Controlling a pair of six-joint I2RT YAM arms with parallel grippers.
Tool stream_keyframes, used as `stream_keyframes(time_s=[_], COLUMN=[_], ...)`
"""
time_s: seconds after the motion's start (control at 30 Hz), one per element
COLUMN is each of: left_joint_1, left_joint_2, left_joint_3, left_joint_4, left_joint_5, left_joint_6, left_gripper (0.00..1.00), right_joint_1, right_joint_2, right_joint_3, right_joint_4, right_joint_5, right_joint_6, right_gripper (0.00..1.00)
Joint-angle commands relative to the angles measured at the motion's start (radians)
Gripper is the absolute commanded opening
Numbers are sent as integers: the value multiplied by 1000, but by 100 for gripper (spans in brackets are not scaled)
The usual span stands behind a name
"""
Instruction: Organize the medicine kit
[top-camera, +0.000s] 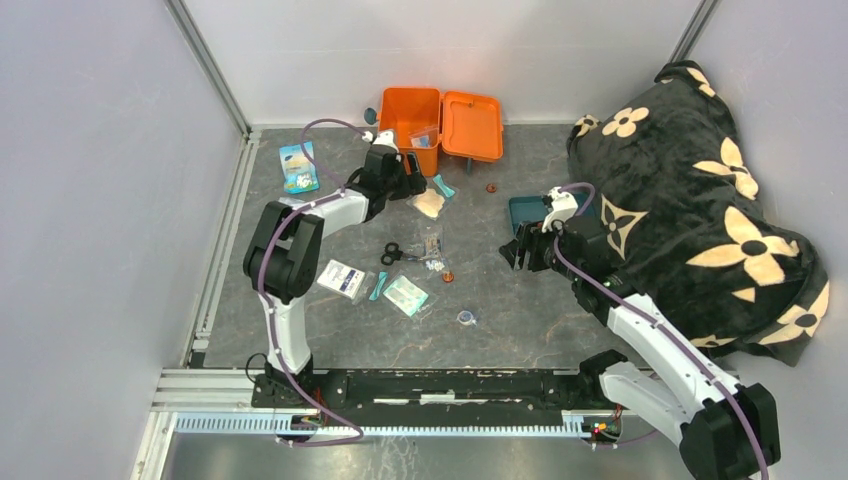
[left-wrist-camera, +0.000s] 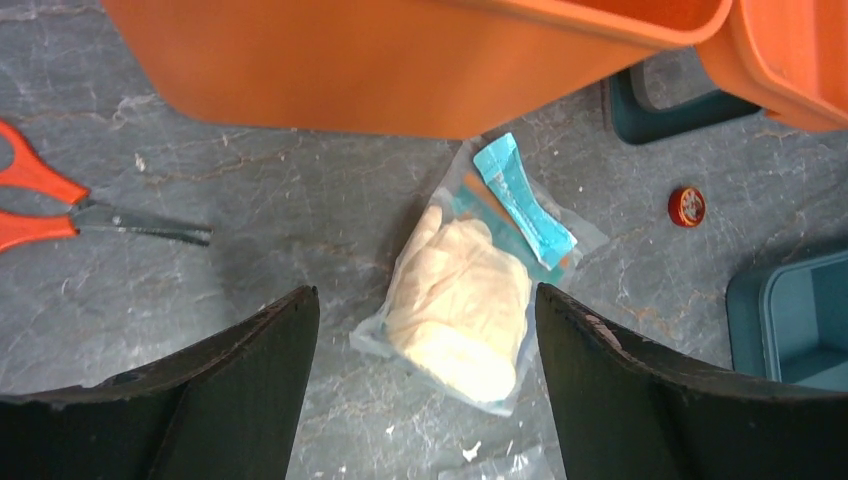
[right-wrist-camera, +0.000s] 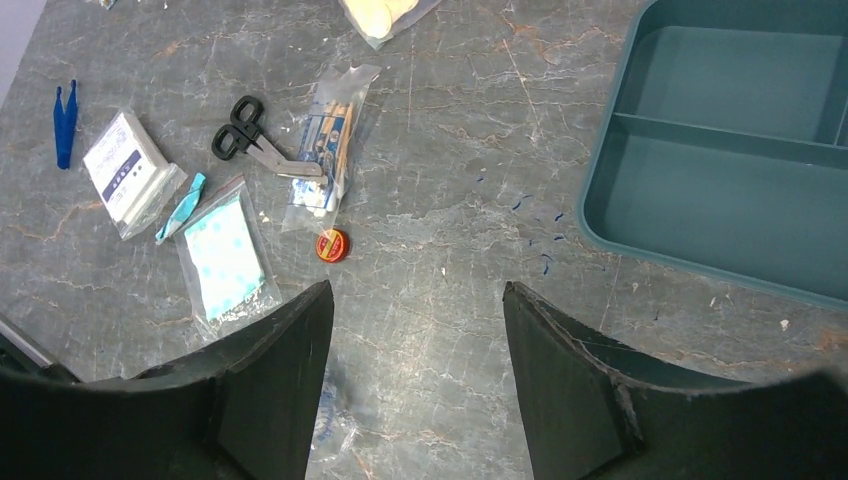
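Grey marble-look worktop (top-camera: 520, 320), matte, white walls around. Far left a glossy blue printed pouch (top-camera: 298, 167) lies flat; nearer, a white boxy packet in clear film (top-camera: 342, 280) and a teal-dotted flat pouch (top-camera: 405, 295). Left gripper (left-wrist-camera: 425, 300) hangs low, jaws wide apart, nothing held, over a crinkly clear bag of cream latex gloves (left-wrist-camera: 460, 310), with a teal paper strip packet (left-wrist-camera: 522, 200) on that bag's far end. Orange-handled scissors (left-wrist-camera: 40, 200) at the left edge of that wrist view. Medicine kit (top-camera: 410, 115) sits at the back centre, smooth orange plastic, rounded corners, hinged lid (top-camera: 472, 125) flopped open to the right, a clear bag inside. Black-handled scissors (right-wrist-camera: 250, 135) touch a clear sachet (right-wrist-camera: 325, 145); a small round red cap (right-wrist-camera: 332, 244) just beside. Teal plastic compartment tray (right-wrist-camera: 720, 150) to the right, rounded rim, straight dividers. Right gripper (right-wrist-camera: 417, 290) near the tray, jaws spread, holding nothing, bare worktop beneath. Far right a soft black fleece blanket (top-camera: 700, 220), cream flower prints, bunched.
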Motion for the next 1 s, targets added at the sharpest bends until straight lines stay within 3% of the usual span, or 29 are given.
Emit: stream_keyframes(time_s=[0.0,0.37,0.6,0.97], left_joint_1=[-2,-41,-50,-53], left_joint_2=[46,129,164,184], left_joint_3=[79,85,85,86], left_joint_4=[23,1,-22,-67], left_joint_5=[-16,16,-9,-39], left_joint_6=[44,57,36,50], left_gripper=[84,77,67,33], right_joint_1=[4,5,4,4], right_joint_2=[-30,-31,-39,-41], right_joint_3=[24,29,29,25], right_joint_4=[-2,-15,-23,-31], right_joint_5=[-5,-1,9,22], right_joint_6=[-36,-37,-35,-34], right_gripper=[70,70,70,71])
